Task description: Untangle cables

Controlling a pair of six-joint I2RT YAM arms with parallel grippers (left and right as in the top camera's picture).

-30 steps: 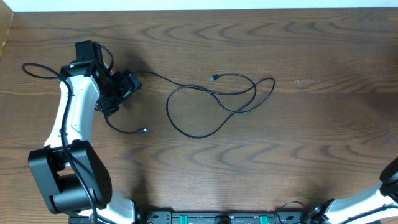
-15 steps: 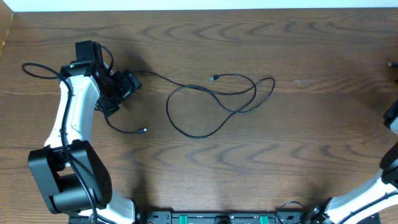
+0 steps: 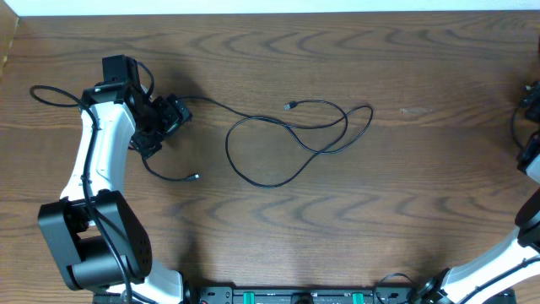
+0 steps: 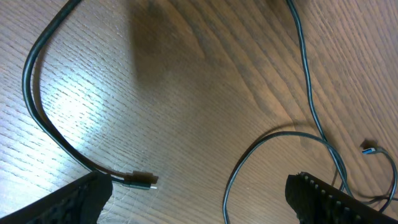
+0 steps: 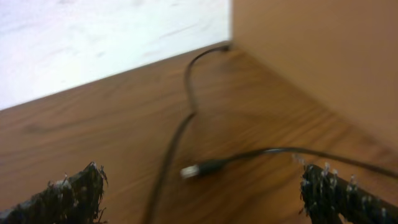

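My left pincer (image 3: pixel 167 118) stands apart, holding nothing. So does the right pincer (image 5: pixel 208 196), just over a plug (image 5: pixel 198 169). The black cable (image 3: pixel 228 148) lies looped mid-surface (image 3: pixel 405 211).

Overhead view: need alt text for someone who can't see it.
A thin black cable lies in loose loops in the middle of a dark wood table. The left gripper sits open by the cable's left end, with a plug just below it. The right arm barely shows at the right edge.
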